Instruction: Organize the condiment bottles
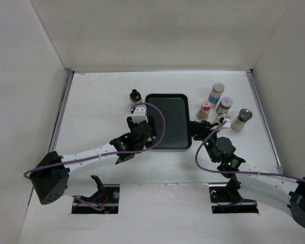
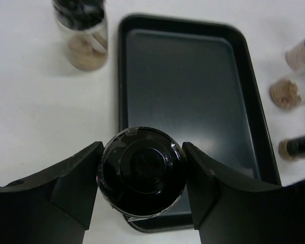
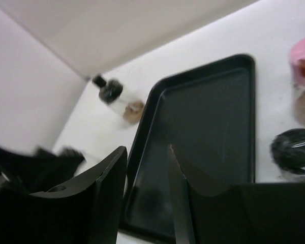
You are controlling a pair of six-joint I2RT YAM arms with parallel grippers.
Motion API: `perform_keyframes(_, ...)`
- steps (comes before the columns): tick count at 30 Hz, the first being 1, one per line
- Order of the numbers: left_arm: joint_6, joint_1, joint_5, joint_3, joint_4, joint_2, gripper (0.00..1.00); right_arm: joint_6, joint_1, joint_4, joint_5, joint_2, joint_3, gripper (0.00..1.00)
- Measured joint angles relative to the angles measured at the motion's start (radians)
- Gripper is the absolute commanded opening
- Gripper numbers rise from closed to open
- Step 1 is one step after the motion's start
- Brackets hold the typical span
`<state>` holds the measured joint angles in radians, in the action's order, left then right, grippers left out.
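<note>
My left pincer (image 2: 142,151) is clenched on a black-capped bottle (image 2: 141,175) over the tray's (image 2: 183,86) near-left rim. The bottle is upright, long axis vertical, round glossy cap facing up. My right pincer (image 3: 146,152) is at the tray's right edge, fingers narrowly apart with nothing between them. Past the tray's far-left corner stands a black-capped jar (image 1: 135,96) of tan powder. Right of the tray, a pink-capped jar (image 1: 205,109) and a tall blue-white bottle (image 1: 216,93) stand upright.

No legible text; label on tall bottle (image 1: 216,94) unreadable.
</note>
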<state>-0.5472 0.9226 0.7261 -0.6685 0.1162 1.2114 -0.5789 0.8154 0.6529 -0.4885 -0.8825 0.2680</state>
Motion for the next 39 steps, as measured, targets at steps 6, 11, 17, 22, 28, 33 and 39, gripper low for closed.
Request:
perform_keyframes(6,-0.021,0.07,-0.01,0.0,0.018,0.122,0.37,-0.058,-0.064,-0.007,-0.029,0.099,-0.034,0.49)
perform_keyframes(11,-0.023,0.08,-0.01,-0.003,0.075,0.197,0.4,-0.069,-0.068,-0.012,-0.035,0.041,-0.035,0.56)
perform_keyframes(17,-0.025,0.092,-0.006,-0.006,0.121,0.223,0.79,-0.077,-0.068,-0.025,-0.035,0.034,-0.035,0.83)
perform_keyframes(22,-0.027,0.091,0.0,-0.006,0.127,0.2,0.91,-0.077,-0.069,-0.024,-0.036,0.066,-0.035,0.85)
perform_keyframes(28,0.014,0.025,0.0,-0.01,0.119,0.069,0.93,-0.08,-0.078,-0.025,-0.038,0.074,-0.038,0.83)
perform_keyframes(33,0.032,-0.184,-0.061,-0.127,0.074,0.084,0.93,-0.08,-0.078,-0.024,-0.038,0.065,-0.037,0.84)
perform_keyframes(39,0.072,-0.355,-0.137,-0.311,0.05,0.282,0.93,-0.08,-0.076,-0.026,-0.036,0.019,-0.037,0.89)
